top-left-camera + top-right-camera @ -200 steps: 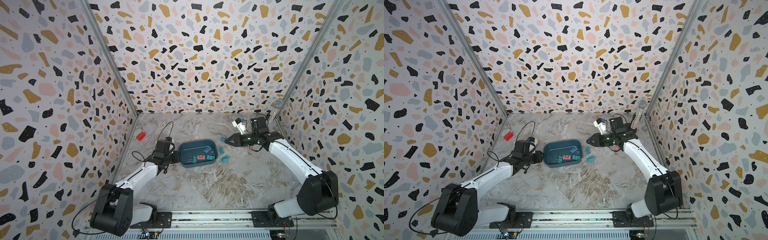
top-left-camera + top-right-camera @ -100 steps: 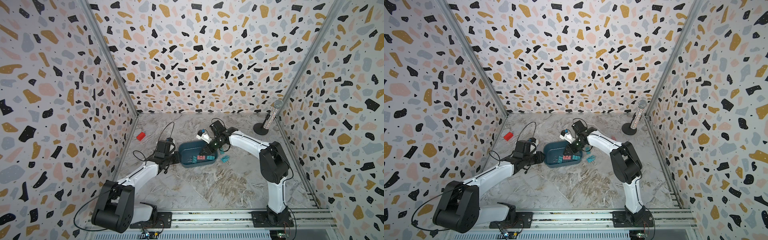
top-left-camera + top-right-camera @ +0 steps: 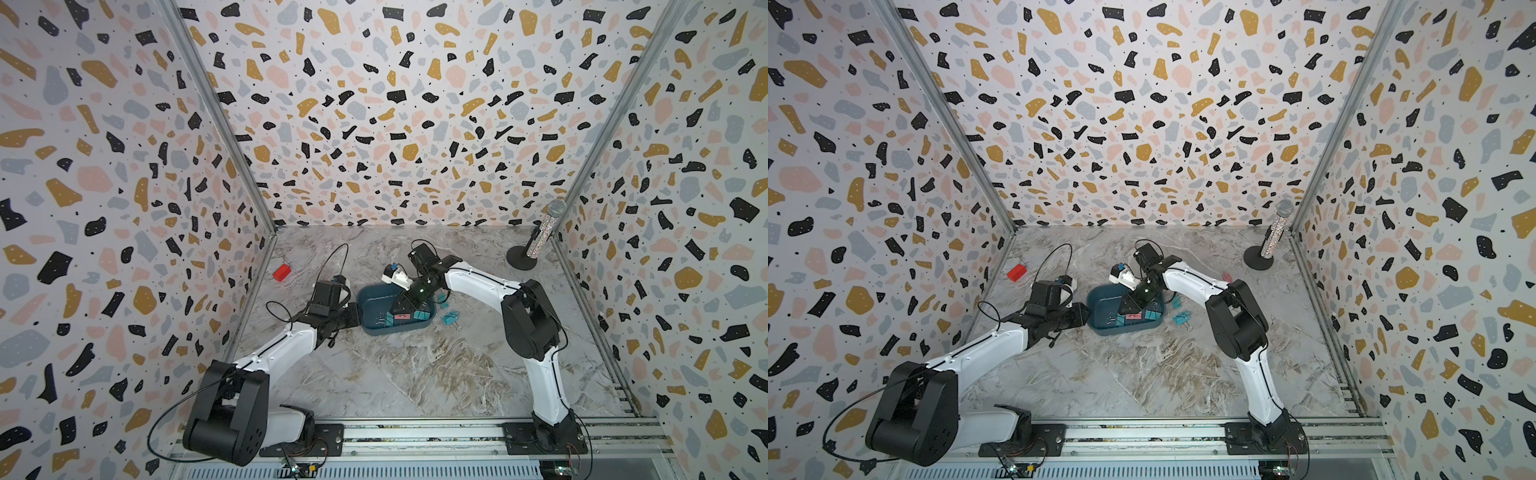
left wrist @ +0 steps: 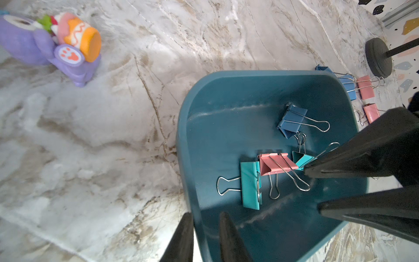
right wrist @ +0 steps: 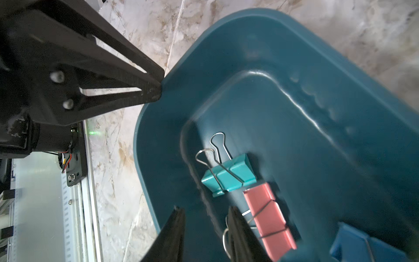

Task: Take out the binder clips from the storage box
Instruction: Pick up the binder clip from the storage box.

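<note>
Looking like a robotics lab test cell, not a home. Terrazzo-print wall panels (image 3: 395, 104) are boxing in a marble-look tabletop (image 3: 415, 374) on 3 sides, w/ alu corner posts (image 3: 223, 124) running up btw them. The left arm (image 3: 278, 353) & right arm (image 3: 478, 286) are sitting bolted to a metal rail (image 3: 415, 432) along the front. Misc props are lying about: glitter mic on stand (image 3: 540, 237), red block (image 3: 282, 272).

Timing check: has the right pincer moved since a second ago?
Yes. The right pincer was outside the box on its mic stand side; now it reaches in over the clips.
</note>
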